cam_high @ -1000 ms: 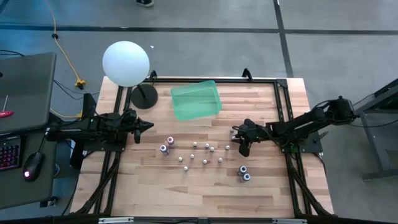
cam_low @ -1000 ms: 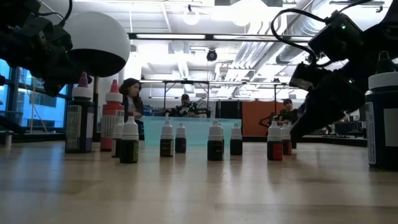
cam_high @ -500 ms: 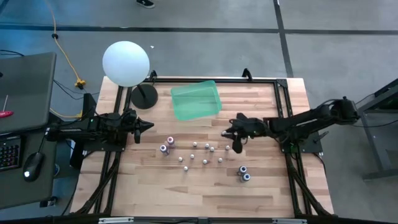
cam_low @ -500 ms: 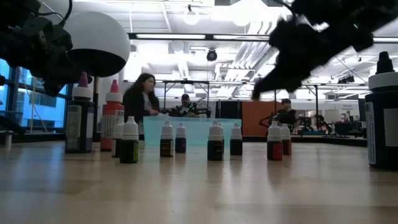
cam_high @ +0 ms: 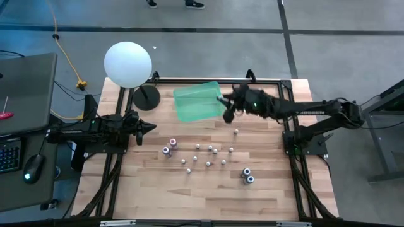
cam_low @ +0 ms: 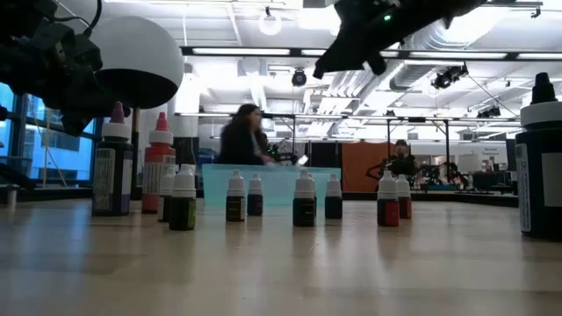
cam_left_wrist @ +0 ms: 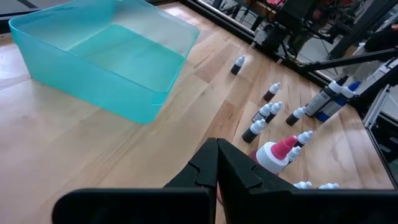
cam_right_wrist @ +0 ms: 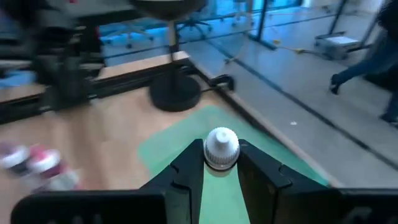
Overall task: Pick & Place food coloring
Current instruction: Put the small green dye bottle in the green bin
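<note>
The right gripper pinches a tiny white-capped food coloring bottle between its dark fingers, poised over the shallow translucent green plastic bin, probably to drop it inside. Left gripper, closed and empty, waits beside the bin.

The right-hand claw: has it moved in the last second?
Yes. The right gripper, holding a small bottle, went from among the bottles on the table up to the green bin's right edge.
</note>
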`<action>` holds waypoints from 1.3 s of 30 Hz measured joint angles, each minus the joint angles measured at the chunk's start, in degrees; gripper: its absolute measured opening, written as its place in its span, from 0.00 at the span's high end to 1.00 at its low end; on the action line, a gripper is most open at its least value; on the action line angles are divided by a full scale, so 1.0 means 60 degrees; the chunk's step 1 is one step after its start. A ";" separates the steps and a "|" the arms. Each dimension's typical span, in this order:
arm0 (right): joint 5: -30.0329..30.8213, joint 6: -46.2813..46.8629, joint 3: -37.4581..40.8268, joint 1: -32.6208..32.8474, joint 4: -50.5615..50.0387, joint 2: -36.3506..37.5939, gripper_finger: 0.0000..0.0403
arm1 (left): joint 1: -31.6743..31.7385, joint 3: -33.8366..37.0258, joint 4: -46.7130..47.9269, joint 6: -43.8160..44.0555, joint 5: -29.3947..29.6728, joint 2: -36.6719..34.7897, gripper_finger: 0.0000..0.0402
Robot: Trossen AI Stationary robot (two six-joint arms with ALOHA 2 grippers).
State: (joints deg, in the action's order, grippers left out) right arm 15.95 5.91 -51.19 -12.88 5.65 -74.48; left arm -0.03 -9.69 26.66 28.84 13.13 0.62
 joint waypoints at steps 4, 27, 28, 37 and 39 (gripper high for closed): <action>-0.0737 -0.0142 -0.0905 -0.0882 -0.0077 -0.1101 0.79 | 0.0003 0.0000 -0.0005 0.0000 0.0084 0.0000 1.00; -0.2388 0.0113 -0.6473 -0.1973 -0.2937 -0.7644 0.79 | -0.0001 0.0000 -0.0001 0.0000 0.0155 0.0000 1.00; -0.2390 0.0117 -0.6586 -0.1946 -0.3062 -0.7748 0.79 | 0.0003 0.0000 -0.0001 0.0000 0.0157 0.0000 1.00; -0.1580 0.1050 -0.6817 -0.1982 -0.4303 -0.8057 0.79 | 0.0003 0.0000 0.0001 0.0000 0.0153 0.0000 1.00; -0.1044 0.1263 -0.6817 -0.2036 -0.4439 -0.8053 0.79 | 0.0003 0.0000 0.0002 0.0000 0.0153 0.0000 1.00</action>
State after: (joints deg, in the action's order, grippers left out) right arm 9.68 13.49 -92.09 -25.10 -20.98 -122.80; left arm -0.01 -9.69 26.68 28.84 14.04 0.62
